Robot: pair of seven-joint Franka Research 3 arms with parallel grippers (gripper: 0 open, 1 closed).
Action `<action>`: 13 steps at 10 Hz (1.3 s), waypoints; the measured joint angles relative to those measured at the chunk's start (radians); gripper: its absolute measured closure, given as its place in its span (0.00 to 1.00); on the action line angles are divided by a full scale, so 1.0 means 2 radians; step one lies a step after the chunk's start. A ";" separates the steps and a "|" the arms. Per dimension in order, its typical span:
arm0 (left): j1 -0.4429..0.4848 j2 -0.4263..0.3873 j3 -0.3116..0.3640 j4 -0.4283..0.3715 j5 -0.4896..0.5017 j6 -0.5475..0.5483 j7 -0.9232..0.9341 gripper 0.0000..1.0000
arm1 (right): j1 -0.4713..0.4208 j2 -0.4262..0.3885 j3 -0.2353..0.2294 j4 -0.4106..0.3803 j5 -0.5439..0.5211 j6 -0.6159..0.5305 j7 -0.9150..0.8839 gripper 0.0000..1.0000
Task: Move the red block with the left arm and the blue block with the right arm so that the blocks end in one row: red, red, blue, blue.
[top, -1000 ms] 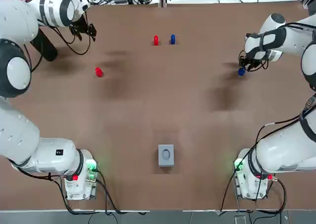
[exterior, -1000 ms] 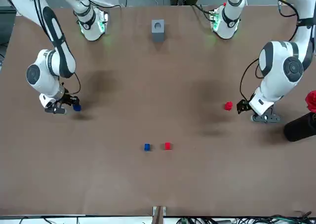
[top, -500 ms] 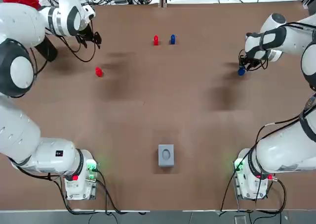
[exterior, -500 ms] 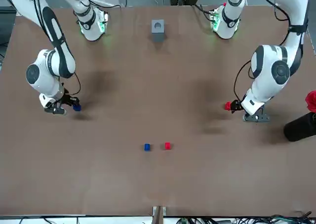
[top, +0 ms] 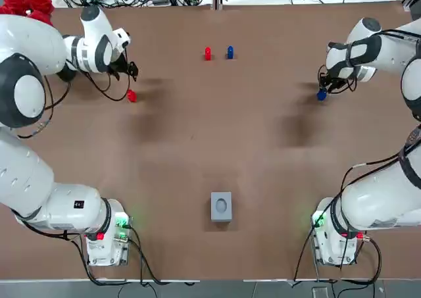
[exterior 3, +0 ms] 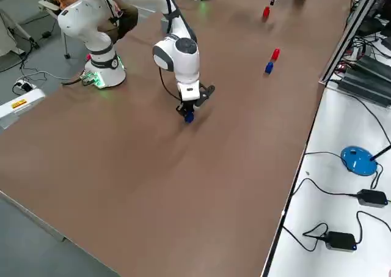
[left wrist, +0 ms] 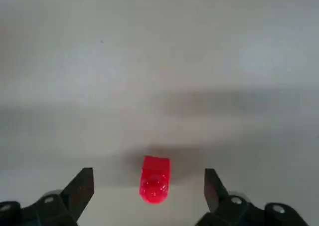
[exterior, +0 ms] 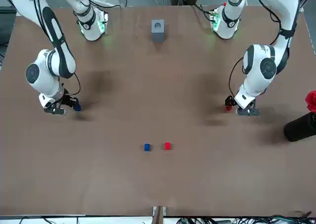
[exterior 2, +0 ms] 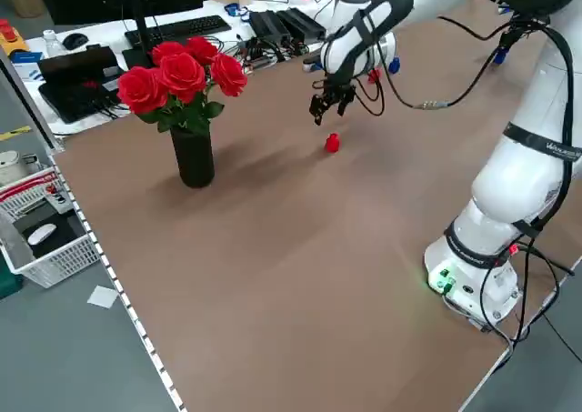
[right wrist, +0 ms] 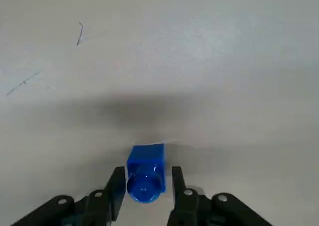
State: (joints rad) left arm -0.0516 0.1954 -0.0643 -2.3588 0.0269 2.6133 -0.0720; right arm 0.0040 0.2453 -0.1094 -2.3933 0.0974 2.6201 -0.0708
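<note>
A loose red block [top: 131,96] lies on the brown table's left side. My left gripper [top: 129,70] hangs just above it, open; in the left wrist view the red block [left wrist: 155,179] sits midway between the wide-apart fingers [left wrist: 82,187]. At the right side a blue block [top: 321,95] rests on the table with my right gripper [top: 323,87] down on it. In the right wrist view both fingers [right wrist: 115,185] press close against the blue block [right wrist: 145,173]. A red block [top: 208,53] and a blue block [top: 229,51] stand side by side at the far middle.
A small grey box [top: 221,206] sits near the arms' bases in the middle. A black vase of red roses [exterior 2: 186,112] stands at the far left corner, close behind the left arm. Cables and desks lie beyond the far edge.
My left gripper has swung from the far left corner toward me and rightward, ending over the loose red block. The right gripper and the blue block have stayed put.
</note>
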 joint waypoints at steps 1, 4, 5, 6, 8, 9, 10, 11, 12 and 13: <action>0.000 0.000 0.000 -0.012 0.000 0.012 0.000 0.02 | 0.000 0.001 0.000 0.000 0.001 0.001 0.000 0.57; 0.000 0.000 0.000 -0.021 0.000 0.016 0.000 0.02 | 0.000 0.004 0.001 0.000 0.002 0.002 0.000 0.63; 0.000 0.000 0.000 -0.022 0.000 0.016 0.001 0.02 | 0.000 0.005 0.002 0.000 0.003 0.003 0.000 0.64; 0.000 0.000 0.000 -0.023 0.000 0.016 0.001 0.02 | 0.000 0.005 0.002 0.000 0.003 0.004 0.000 0.66; 0.000 0.000 0.000 -0.026 0.000 0.016 0.001 0.02 | 0.000 0.005 0.002 0.000 0.008 0.006 0.000 0.70; 0.000 0.000 0.000 -0.027 0.000 0.016 0.001 0.02 | 0.001 0.005 0.003 0.000 0.009 0.009 0.000 0.70; 0.000 0.000 0.000 -0.028 0.000 0.016 0.001 0.02 | 0.003 0.006 0.003 0.000 0.010 0.015 0.000 0.70; 0.000 0.000 0.000 -0.029 0.000 0.016 0.001 0.03 | 0.004 0.008 0.004 0.001 0.010 0.022 0.000 0.70; 0.001 0.000 0.000 -0.032 0.000 0.016 0.001 0.04 | 0.005 0.010 0.004 0.002 0.010 0.025 0.000 0.70; 0.002 0.000 0.000 -0.035 0.000 0.016 0.002 0.06 | 0.007 0.012 0.004 0.006 0.010 0.026 0.000 0.70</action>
State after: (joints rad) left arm -0.0480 0.1954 -0.0636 -2.4290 0.0270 2.6459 -0.0690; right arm 0.0174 0.2690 -0.1013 -2.3820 0.1173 2.6727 -0.0710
